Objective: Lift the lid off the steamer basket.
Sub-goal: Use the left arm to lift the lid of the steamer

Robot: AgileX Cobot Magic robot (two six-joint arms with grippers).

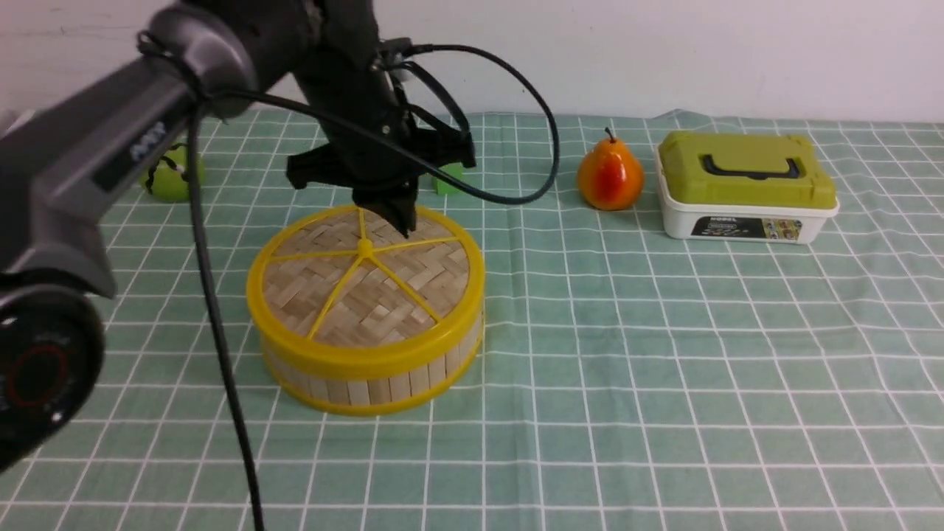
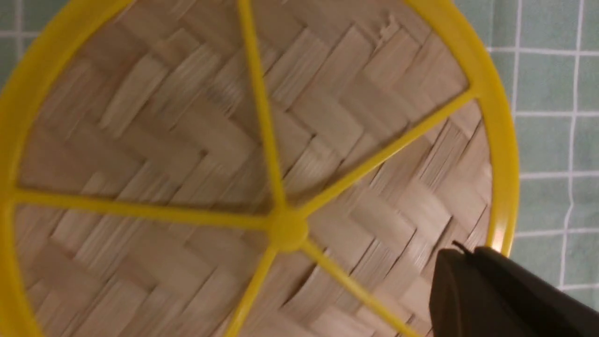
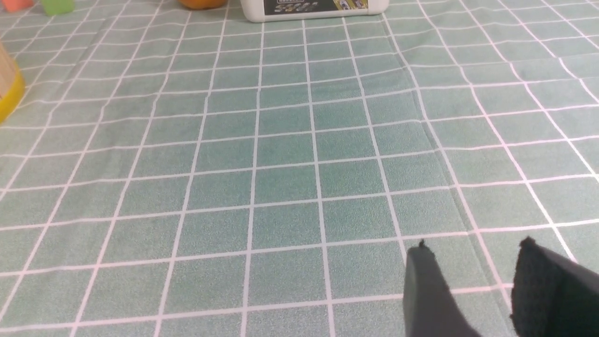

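Observation:
The lid [image 1: 369, 287], a woven bamboo disc with a yellow rim, yellow spokes and a centre knob [image 1: 364, 247], sits on the steamer basket [image 1: 369, 383] at the left-centre of the table. My left gripper [image 1: 398, 221] is shut and empty. Its tips are just over the lid's far part, between the knob and the rim. In the left wrist view the lid [image 2: 187, 140] fills the frame, and the closed left gripper [image 2: 463, 252] sits near the rim, off to one side of the knob [image 2: 286, 229]. My right gripper [image 3: 472, 255] is open and empty over bare cloth. It does not show in the front view.
A red-orange pear [image 1: 609, 175] and a white box with an olive-green lid [image 1: 745, 188] stand at the back right. A green fruit [image 1: 171, 173] lies at the back left, and a small green block [image 1: 448, 179] is behind the arm. The basket's edge [image 3: 7, 89] shows in the right wrist view.

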